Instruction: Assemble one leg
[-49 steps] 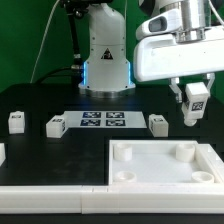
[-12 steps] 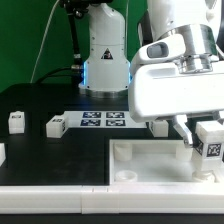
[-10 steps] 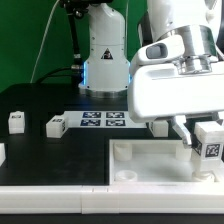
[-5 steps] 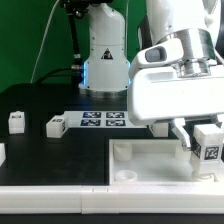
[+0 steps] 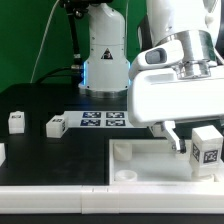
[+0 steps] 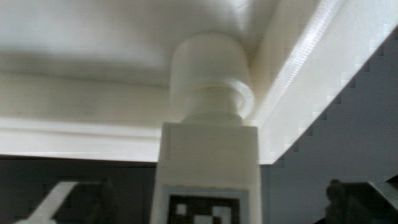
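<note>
A leg (image 5: 207,148), a small white block with a marker tag, stands upright at the corner socket of the large white tray (image 5: 140,158) on the exterior view's right. My gripper (image 5: 205,152) is open around it. One finger (image 5: 177,139) stands clear of the leg's side; the other is out of frame. In the wrist view the leg (image 6: 214,140) sits between the spread fingers (image 6: 61,200) with dark gaps on both sides, its rounded end against the tray's inner corner (image 6: 294,60). The gripper (image 6: 214,205) holds nothing.
Two more legs (image 5: 16,121) (image 5: 55,126) lie on the black table at the exterior view's left, and a third (image 5: 2,153) shows at the left edge. The marker board (image 5: 103,121) lies at the back centre before the robot's base (image 5: 105,55).
The fingers have opened and let go of the leg; the visible finger has moved away from its side. The leg has been set down at the tray's corner.
</note>
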Available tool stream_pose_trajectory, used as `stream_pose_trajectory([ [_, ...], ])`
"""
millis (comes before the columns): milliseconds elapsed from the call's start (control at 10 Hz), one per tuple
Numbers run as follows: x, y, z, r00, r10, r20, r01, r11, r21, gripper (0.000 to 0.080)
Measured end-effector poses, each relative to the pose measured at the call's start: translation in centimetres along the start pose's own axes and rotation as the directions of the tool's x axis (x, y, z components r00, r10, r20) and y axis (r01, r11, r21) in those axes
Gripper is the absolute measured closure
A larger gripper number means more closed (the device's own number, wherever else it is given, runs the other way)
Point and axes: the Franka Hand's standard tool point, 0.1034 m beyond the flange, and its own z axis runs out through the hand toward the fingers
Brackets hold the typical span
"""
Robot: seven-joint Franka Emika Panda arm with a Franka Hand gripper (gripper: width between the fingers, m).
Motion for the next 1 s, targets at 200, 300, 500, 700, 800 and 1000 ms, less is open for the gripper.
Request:
stream_pose_trajectory([
  [200, 0.0, 0.0, 0.0, 1.0, 0.0, 0.0, 0.0, 1.0, 0.0, 0.0153],
  [300, 0.0, 0.0, 0.0, 1.0, 0.0, 0.0, 0.0, 1.0, 0.0, 0.0153],
  [500, 0.4, 0.0, -0.1, 1.0, 0.0, 0.017, 0.0, 1.0, 0.005, 0.0151],
  [700, 2.1, -0.1, -1.5, 1.0, -0.003, 0.027, 0.002, 1.0, 0.015, 0.0151],
  [800, 2.8, -0.1, -2.1, 0.999, -0.002, 0.049, 0.001, 1.0, 0.022, 0.0151],
  [1000, 3.4, -0.1, -2.2, 0.997, 0.0, 0.079, -0.002, 0.999, 0.033, 0.0151],
])
